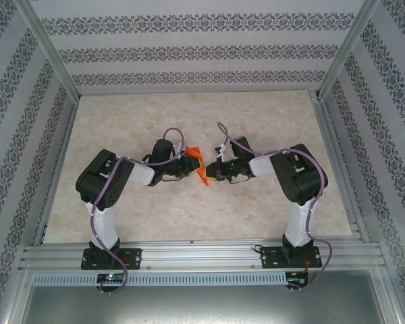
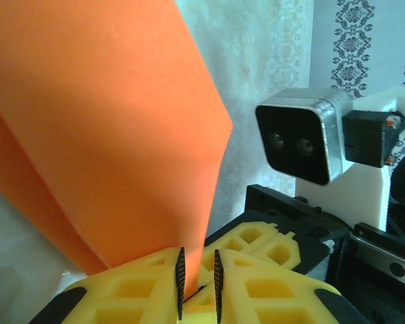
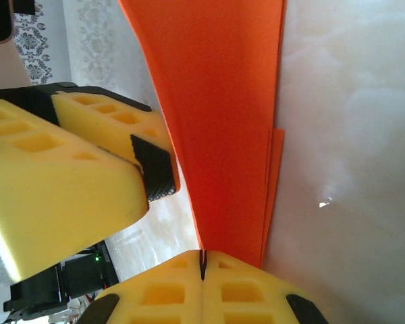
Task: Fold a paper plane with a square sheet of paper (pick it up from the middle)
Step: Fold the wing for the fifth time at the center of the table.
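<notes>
The square sheet of paper (image 1: 197, 164), bright orange-red, is folded into a long narrow shape and held up between the two arms above the table's middle. My right gripper (image 3: 203, 256) is shut on its lower end, and the folded layers (image 3: 229, 121) rise straight out of the closed seam. My left gripper (image 2: 198, 260) stands slightly open beside one edge of the paper (image 2: 108, 135). The sheet passes behind the left finger (image 2: 180, 277), with a gap to the right one. In the top view the left gripper (image 1: 190, 169) and right gripper (image 1: 210, 173) nearly touch.
The pale marble-patterned tabletop (image 1: 189, 216) lies below both arms. Patterned walls and an aluminium frame (image 1: 337, 54) close in the sides and back. The right wrist's camera (image 2: 300, 135) sits close in front of the left gripper.
</notes>
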